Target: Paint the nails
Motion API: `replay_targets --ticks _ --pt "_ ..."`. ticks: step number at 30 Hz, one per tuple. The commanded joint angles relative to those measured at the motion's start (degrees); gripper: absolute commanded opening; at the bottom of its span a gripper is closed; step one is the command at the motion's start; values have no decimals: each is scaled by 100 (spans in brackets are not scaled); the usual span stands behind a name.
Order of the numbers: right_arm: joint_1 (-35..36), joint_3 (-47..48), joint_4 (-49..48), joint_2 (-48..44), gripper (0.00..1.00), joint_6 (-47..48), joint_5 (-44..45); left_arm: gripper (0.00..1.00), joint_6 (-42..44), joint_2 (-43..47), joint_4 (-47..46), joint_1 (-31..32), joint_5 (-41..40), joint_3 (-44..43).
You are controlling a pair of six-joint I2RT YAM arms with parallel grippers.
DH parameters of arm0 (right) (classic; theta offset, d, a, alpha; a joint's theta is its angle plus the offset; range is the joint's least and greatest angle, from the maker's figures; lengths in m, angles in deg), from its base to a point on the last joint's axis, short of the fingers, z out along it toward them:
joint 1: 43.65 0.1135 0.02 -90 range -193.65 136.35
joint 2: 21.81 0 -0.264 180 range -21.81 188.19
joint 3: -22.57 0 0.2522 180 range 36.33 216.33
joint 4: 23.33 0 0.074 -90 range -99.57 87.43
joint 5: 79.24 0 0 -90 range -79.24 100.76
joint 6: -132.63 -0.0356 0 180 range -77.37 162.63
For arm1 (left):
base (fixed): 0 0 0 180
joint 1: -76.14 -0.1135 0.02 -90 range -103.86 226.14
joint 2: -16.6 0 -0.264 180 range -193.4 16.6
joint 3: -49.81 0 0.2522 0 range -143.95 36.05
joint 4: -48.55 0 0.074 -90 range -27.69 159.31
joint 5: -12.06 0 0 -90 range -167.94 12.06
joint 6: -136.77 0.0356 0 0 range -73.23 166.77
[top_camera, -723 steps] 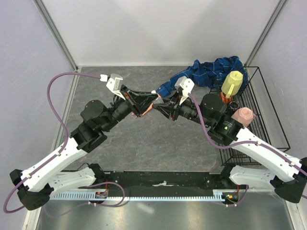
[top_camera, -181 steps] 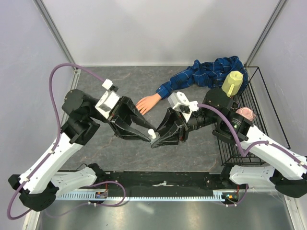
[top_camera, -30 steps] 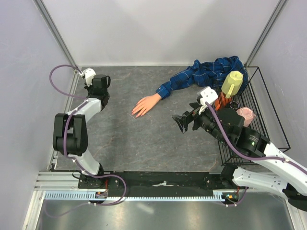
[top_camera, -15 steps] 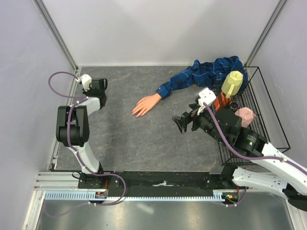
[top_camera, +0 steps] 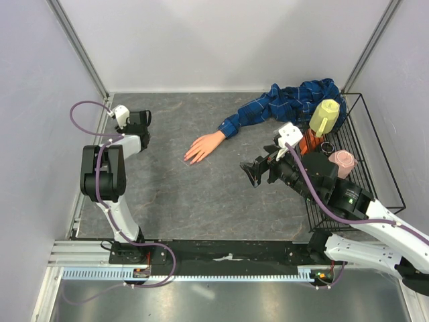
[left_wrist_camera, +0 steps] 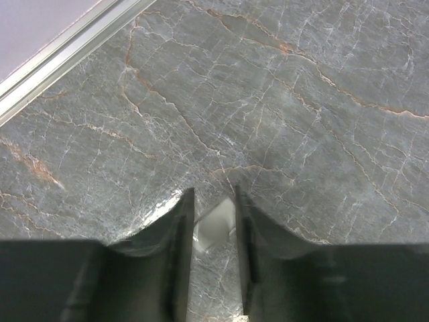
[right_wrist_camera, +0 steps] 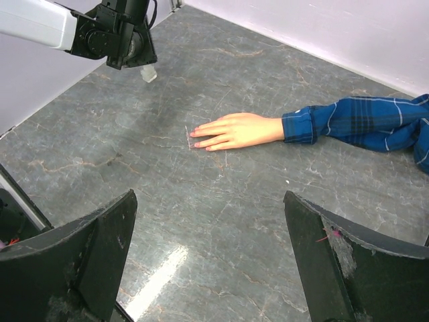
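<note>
Left jaws narrowly apart around a small clear bottle (left_wrist_camera: 216,225), grip unclear, well left of mannequin hand (right_wrist_camera: 231,131); right jaws wide, empty.

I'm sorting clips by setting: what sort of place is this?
Probably a robotics lab test cell: plain white panel walls, two white-and-black robot arms over a grey marble-look tabletop, and a peach mannequin hand in a blue plaid sleeve.

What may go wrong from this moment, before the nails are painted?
1. The small clear bottle sits only at the very tip of the left hand, toward the left edge of the table; it may slip, tip or spill.
2. The right hand is wide open, empty and apart from the mannequin hand; nothing in it could paint the nails.
</note>
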Motion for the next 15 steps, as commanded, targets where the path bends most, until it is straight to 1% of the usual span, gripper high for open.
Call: replay_targets --ticks 1,3,5,6,7,9,10,11,12,13,15 --pt "-4 50 -207 -77 98 -102 21 53 -199 117 167 -16 -129 -270" --pt "-4 68 -198 -103 98 -111 38 63 -243 353 387 -16 -42 -340" --pt "-4 138 -137 -95 98 -181 266 70 -331 539 659 -16 107 -462" --pt "-4 191 20 -86 98 -216 398 76 -392 766 991 -16 178 -515" --pt "-4 357 135 -68 98 -312 773 78 -497 890 1160 -16 370 -646" --pt "5 612 564 19 98 -401 1170 80 -664 1197 1694 -16 634 -761" --pt "-4 926 741 46 98 -488 1503 81 -709 1555 1802 -16 1001 -832" --pt "-4 1121 925 142 98 -498 1672 90 -744 1759 1942 -16 1222 -858" --pt "-4 1488 1301 169 98 -524 1786 93 -762 1952 2048 -16 1459 -867" --pt "-4 1683 1479 221 98 -550 1909 93 -753 2372 2066 -16 1992 -894" --pt "-4 2227 1944 301 98 -542 2244 96 -640 2726 2049 -16 2680 -981"
